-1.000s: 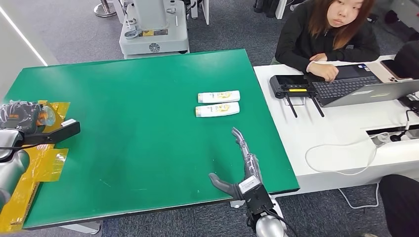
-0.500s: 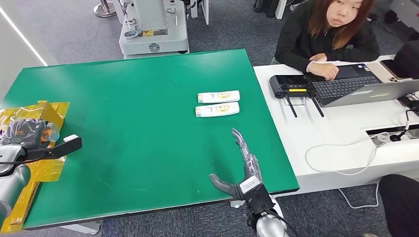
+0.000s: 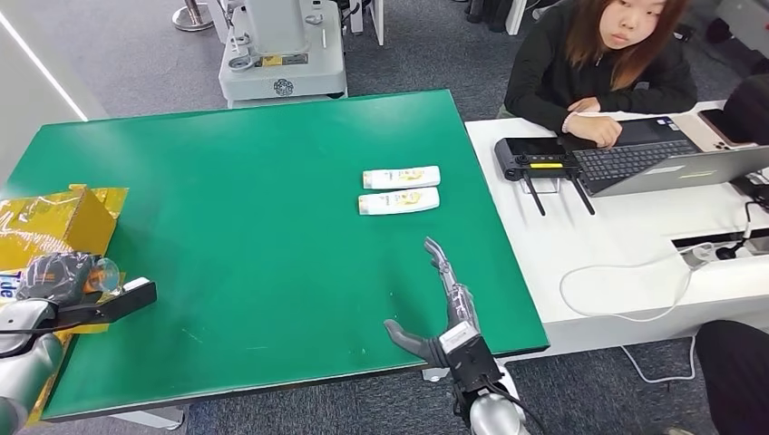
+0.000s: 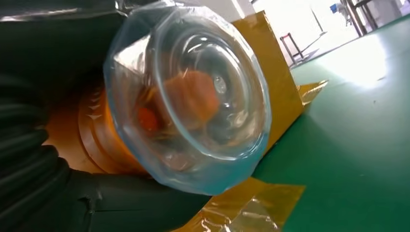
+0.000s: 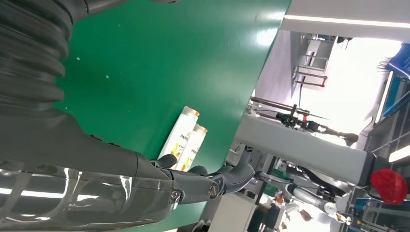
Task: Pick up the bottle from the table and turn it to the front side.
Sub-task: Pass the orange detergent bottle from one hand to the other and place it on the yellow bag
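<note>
Two white bottles with yellow labels lie side by side on the green table [image 3: 245, 227], the far one [image 3: 401, 178] and the near one [image 3: 399, 201]. They lie beyond the fingertips in the right wrist view [image 5: 186, 137]. My right hand [image 3: 444, 308] hovers over the table's front right corner, fingers stretched toward the bottles, holding nothing [image 5: 145, 179]. At the left edge my left hand [image 3: 56, 279], wrapped in dark film, grips an orange bottle; its clear round cap faces the left wrist camera [image 4: 193, 101].
A yellow box [image 3: 54, 217] on yellow film sits at the table's left edge, just behind my left hand. A white desk [image 3: 626, 227] with a laptop [image 3: 671, 159], a controller [image 3: 537, 159] and cables adjoins the right side; a person [image 3: 598, 63] sits there. A white machine [image 3: 281, 50] stands beyond the far edge.
My left arm has drawn back toward the table's front edge with the orange bottle, uncovering the yellow box. The right hand and the two white bottles have stayed still.
</note>
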